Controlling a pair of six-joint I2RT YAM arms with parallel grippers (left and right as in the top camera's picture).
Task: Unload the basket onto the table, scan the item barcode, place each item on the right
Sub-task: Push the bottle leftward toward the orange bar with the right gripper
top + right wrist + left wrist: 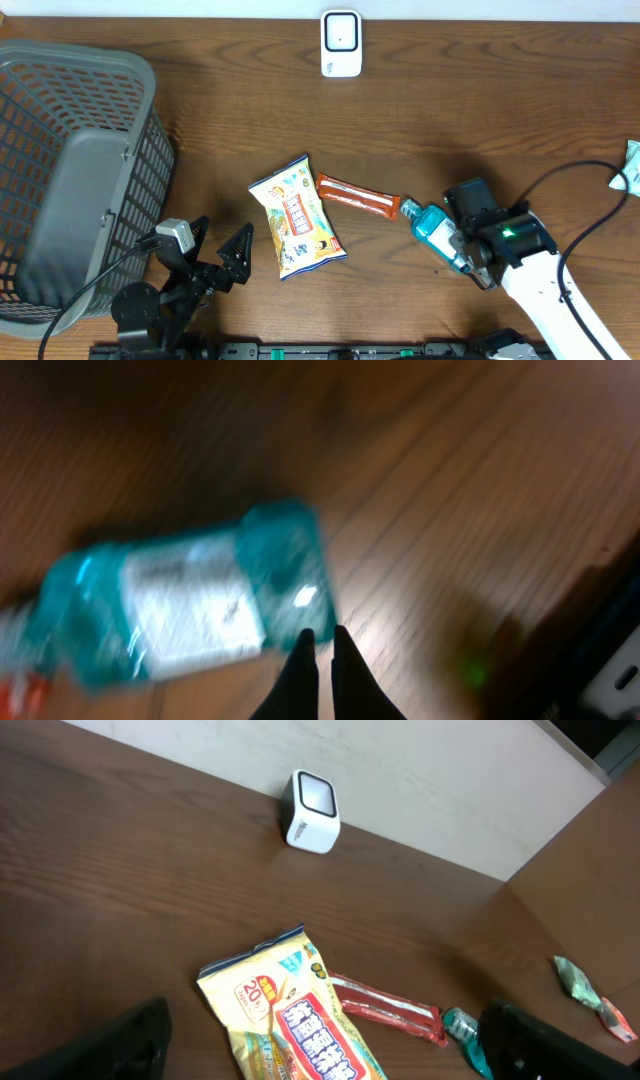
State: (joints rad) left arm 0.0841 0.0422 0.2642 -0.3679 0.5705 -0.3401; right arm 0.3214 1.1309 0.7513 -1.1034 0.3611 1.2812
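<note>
One teal, white-labelled bottle point(435, 228) lies beside the closed right claw point(320, 632); left claw point(222, 236) gapes wide.

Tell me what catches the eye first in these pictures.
A teal bottle lies on its side right of centre, with the right tool shut beside it, not around it. At mid-table a yellow snack bag and a red-orange wrapped bar lie next to each other. A white scanner stands at the far edge and a gray mesh basket fills the left side.
</note>
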